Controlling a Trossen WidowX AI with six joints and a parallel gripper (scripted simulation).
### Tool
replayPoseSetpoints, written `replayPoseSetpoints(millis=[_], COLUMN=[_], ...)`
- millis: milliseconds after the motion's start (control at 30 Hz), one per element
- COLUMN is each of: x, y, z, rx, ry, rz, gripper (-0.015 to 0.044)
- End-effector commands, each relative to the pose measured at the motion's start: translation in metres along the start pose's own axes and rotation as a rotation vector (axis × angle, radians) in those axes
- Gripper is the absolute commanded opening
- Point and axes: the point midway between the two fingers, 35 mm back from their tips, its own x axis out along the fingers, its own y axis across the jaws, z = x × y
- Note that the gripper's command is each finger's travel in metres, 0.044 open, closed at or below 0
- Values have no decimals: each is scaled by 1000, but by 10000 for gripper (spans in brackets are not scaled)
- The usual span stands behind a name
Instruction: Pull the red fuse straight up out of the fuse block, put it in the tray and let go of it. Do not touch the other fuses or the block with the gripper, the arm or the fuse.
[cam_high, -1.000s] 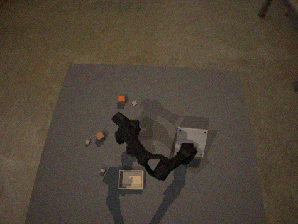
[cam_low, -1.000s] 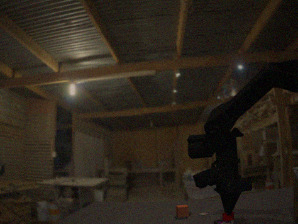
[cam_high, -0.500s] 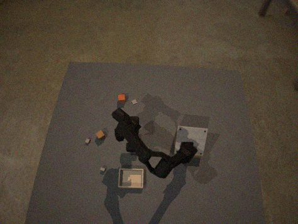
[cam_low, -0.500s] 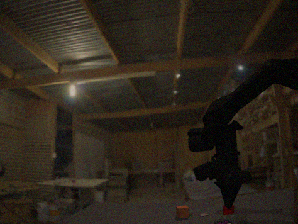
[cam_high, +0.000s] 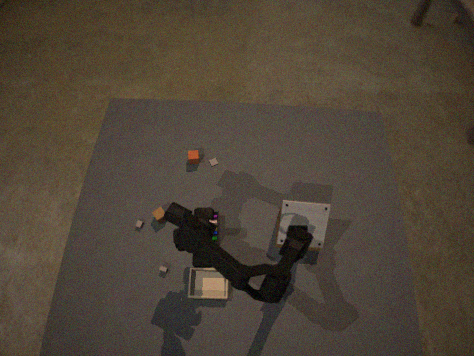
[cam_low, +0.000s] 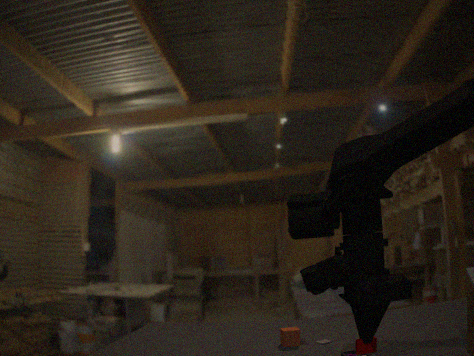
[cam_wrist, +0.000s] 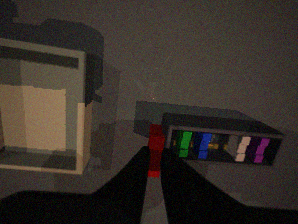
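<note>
The fuse (cam_wrist: 156, 150) between the black fingers is red. The dark grey fuse block (cam_wrist: 220, 122) holds green (cam_wrist: 185, 144), blue (cam_wrist: 203, 146), white (cam_wrist: 242, 148) and purple (cam_wrist: 261, 150) fuses. The tray (cam_wrist: 80, 145) has pale grey walls and a cream floor. The tabletop (cam_high: 320, 145) is slate blue; a far cube (cam_high: 193, 155) on it is orange.

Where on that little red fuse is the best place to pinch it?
At its upper end, from straight above, as the gripper does now: the red fuse is a narrow upright piece, and the other fuses stand close together in the fuse block, leaving only the tops free.
</note>
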Motion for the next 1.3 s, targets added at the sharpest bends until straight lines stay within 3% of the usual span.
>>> replayPoseSetpoints(millis=[0, 400, 1267], x=[-3, -4, 32], y=[26, 116, 118], z=[3, -6, -6], rx=[-2, -6, -6], ry=[-9, -9, -10], rz=[0, 26, 28], gripper=[0, 0, 0])
